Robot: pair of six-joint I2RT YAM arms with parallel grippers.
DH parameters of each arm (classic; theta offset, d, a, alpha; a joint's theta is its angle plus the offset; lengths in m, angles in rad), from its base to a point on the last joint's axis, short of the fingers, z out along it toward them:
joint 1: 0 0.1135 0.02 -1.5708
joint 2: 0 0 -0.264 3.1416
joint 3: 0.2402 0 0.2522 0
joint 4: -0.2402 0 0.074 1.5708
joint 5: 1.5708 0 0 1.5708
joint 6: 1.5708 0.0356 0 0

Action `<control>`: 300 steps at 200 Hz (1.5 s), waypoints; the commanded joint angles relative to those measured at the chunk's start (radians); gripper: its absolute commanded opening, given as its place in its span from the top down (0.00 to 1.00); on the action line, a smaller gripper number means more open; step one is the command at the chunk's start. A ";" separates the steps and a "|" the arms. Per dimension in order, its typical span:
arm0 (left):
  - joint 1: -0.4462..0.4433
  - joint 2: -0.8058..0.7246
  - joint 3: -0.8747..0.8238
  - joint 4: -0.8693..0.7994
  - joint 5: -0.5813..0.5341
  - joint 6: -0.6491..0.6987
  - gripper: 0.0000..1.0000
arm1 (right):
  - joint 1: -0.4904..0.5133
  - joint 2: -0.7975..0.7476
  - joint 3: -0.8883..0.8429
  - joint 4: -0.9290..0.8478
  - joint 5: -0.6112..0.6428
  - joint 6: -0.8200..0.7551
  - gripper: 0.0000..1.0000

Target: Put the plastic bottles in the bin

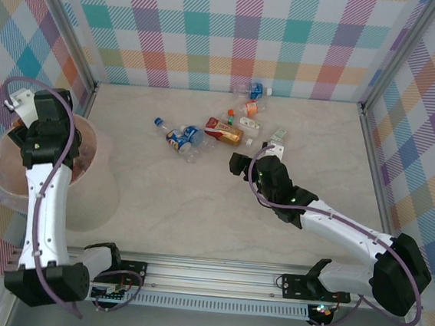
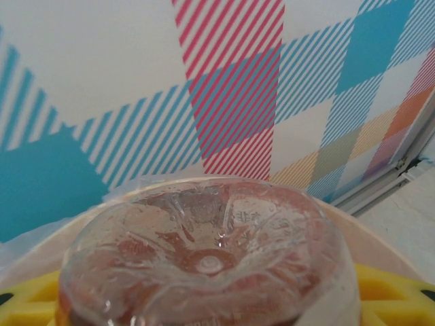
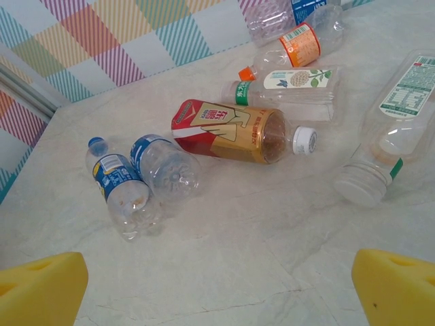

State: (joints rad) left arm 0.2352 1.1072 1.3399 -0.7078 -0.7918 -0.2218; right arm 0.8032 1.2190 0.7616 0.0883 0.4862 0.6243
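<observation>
1. Item being released: a clear plastic bottle with a reddish-brown tint, base toward the left wrist camera. The left gripper is opening around it, with yellow fingers on both sides.
2. It hangs above the large round pale pink translucent bin at the table's left side. The bin's rim shows just behind the bottle.
3. Not yet binned, all lying on the beige marble-look table:
   - red-and-gold labelled bottle
   - two blue-labelled bottles, touching side by side
   - green-and-white labelled bottle
   - orange-labelled bottle
   - bigger clear bottle with a white label, off to the right
4. The right gripper has its fingers wide apart and is empty, hovering just short of that cluster.
5. Risk on the left: I can't tell how centred the bottle is over the opening. An off-centre release could clip the thin rim and bounce out.
6. Risk on the right: the bottles are light, round and close together.
   - Closing on one could nudge its neighbours and set them rolling.
   - The touching blue pair is the worst case. The fingers may catch both or squirt one sideways.
7. The thin walls also crush, so a hard squeeze could pop a bottle out of the grip.
</observation>
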 commanded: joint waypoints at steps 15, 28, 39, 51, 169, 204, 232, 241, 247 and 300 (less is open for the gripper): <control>0.043 0.052 0.009 0.061 0.059 -0.060 0.32 | -0.006 0.000 0.025 0.036 -0.003 0.002 0.00; 0.042 0.061 0.036 0.010 0.046 -0.106 0.14 | -0.006 -0.004 0.021 0.034 -0.002 0.003 0.00; 0.043 0.058 0.050 -0.012 0.057 -0.118 0.06 | -0.006 -0.007 0.020 0.032 -0.001 0.003 0.00; 0.043 0.060 0.077 -0.044 0.086 -0.125 0.03 | -0.006 -0.007 0.020 0.032 0.003 0.001 0.00; -0.100 0.053 0.189 -0.153 0.326 -0.178 0.00 | -0.006 -0.006 0.019 0.028 0.001 0.014 0.00; -0.164 0.066 0.222 -0.161 0.318 -0.190 0.00 | -0.006 -0.006 0.014 0.026 0.004 0.015 0.00; -0.270 0.074 0.262 -0.164 0.318 -0.203 0.00 | -0.006 -0.007 0.010 0.028 0.009 0.015 0.00; -0.316 0.081 0.276 -0.161 0.314 -0.205 0.00 | -0.005 -0.007 0.011 0.030 0.009 0.015 0.00; -0.343 0.084 0.287 -0.158 0.314 -0.205 0.00 | -0.006 -0.007 0.010 0.030 0.008 0.016 0.00; -0.518 0.160 0.322 -0.052 0.567 -0.223 0.00 | -0.007 -0.018 0.003 0.022 0.015 0.011 0.00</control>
State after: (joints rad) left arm -0.2371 1.2266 1.6360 -0.8303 -0.3790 -0.4194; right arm 0.8032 1.2186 0.7616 0.0891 0.4858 0.6254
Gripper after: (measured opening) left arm 0.999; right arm 0.996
